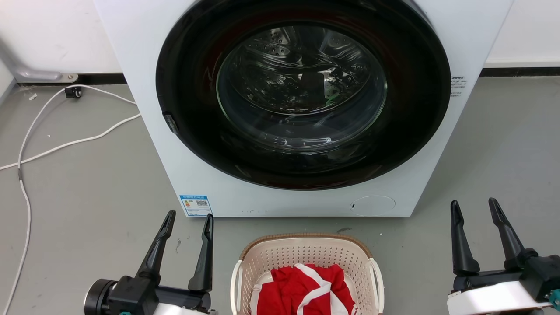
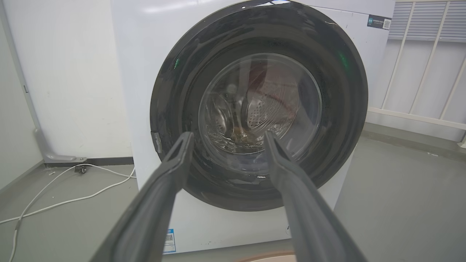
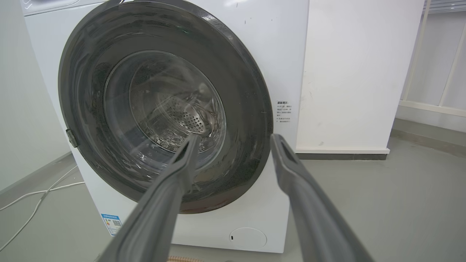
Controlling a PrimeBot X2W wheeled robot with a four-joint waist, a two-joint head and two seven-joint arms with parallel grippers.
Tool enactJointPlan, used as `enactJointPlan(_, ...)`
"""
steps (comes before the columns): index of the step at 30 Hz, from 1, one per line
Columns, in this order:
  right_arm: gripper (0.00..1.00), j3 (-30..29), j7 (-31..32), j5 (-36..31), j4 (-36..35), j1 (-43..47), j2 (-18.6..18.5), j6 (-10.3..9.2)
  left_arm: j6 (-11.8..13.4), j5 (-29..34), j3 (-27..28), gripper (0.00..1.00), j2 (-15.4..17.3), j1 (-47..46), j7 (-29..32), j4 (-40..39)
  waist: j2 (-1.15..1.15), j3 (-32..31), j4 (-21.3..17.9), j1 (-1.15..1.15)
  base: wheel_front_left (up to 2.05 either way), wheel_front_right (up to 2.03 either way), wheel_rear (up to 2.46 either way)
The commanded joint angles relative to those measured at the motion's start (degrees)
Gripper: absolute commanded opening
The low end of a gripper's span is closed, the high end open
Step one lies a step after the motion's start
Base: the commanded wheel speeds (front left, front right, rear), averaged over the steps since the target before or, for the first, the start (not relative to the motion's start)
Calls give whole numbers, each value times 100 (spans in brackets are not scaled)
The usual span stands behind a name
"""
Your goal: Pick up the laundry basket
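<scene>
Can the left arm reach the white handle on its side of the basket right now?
Probably yes. The left tool is open and empty, beside the laundry basket, with bare floor between it and the white handle. The red cloth lies inside, clear of that handle.

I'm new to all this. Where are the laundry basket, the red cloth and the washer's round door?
laundry basket (image 1: 306,253): head view, on its perforated back wall.
red cloth (image 1: 284,291): head view, on a red fold in the basket.
washing machine door (image 1: 302,87): head view, on the glass middle.
</scene>
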Motion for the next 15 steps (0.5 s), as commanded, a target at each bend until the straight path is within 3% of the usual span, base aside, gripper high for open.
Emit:
enactJointPlan(1,100,6,-12,19,17,33,5,-2,-4,-11,10,100,-14,48,-16,10,0,8,-3,0,0,0,0)
enactJointPlan(7,100,-25,-11,-23,131,42,5,-2,-13,-15,-41,100,-15,53,-16,188,0,115,-16,0,0,0,0)
enactJointPlan(15,100,-72,-12,-101,631,-240,6,-2,1,-41,-24,100,-14,-289,-15,735,0,854,-81,0,0,0,0)
